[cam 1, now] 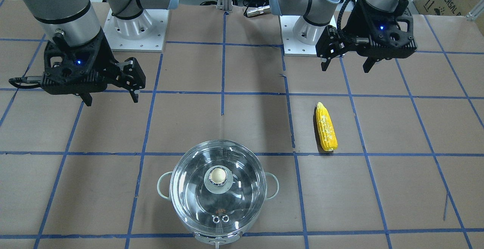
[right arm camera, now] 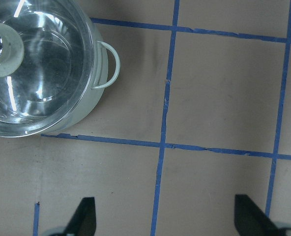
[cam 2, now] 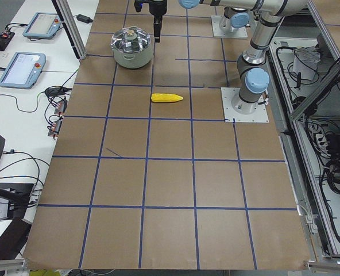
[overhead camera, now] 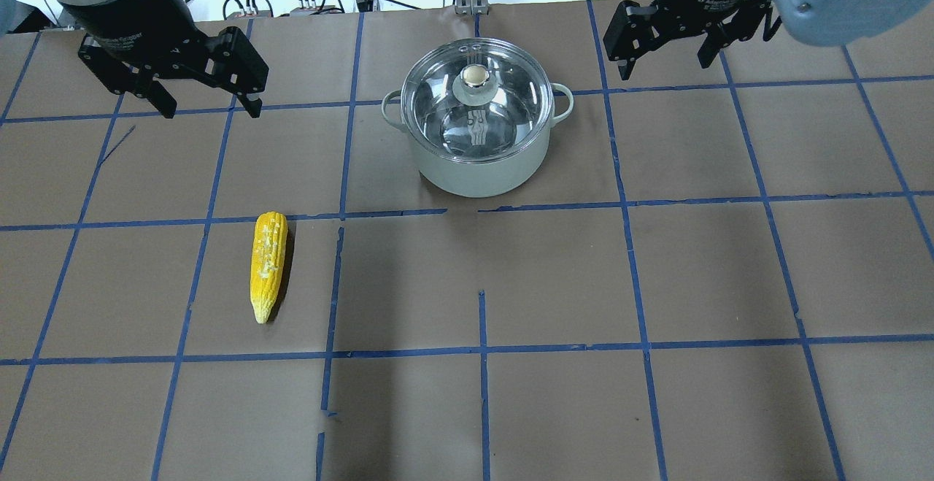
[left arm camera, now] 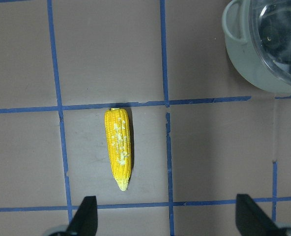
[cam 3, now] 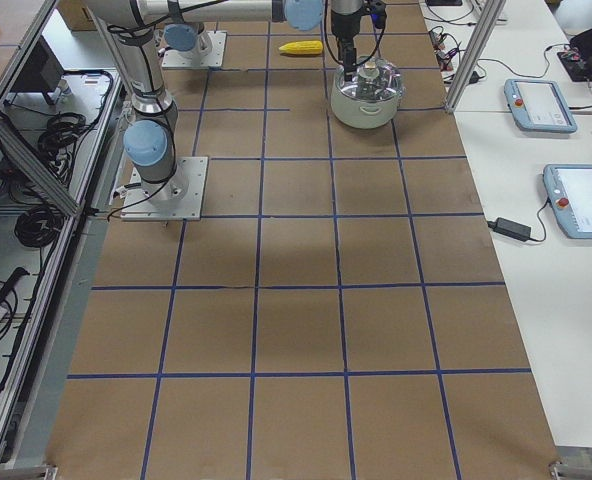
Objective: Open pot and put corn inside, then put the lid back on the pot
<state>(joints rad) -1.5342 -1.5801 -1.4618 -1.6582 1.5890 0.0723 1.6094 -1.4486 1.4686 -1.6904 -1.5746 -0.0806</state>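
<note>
The pot stands at the far middle of the table with the glass lid shut on it, cream-topped knob up. It also shows in the front view, where the lid covers it. The corn lies flat on the robot's left side, apart from the pot, and shows in the left wrist view. My left gripper is open and empty, hovering high above the table. My right gripper is open and empty, to the right of the pot.
The brown table bears a blue tape grid. The two arm bases stand at the robot's edge. Teach pendants and cables lie on the white side table beyond the pot.
</note>
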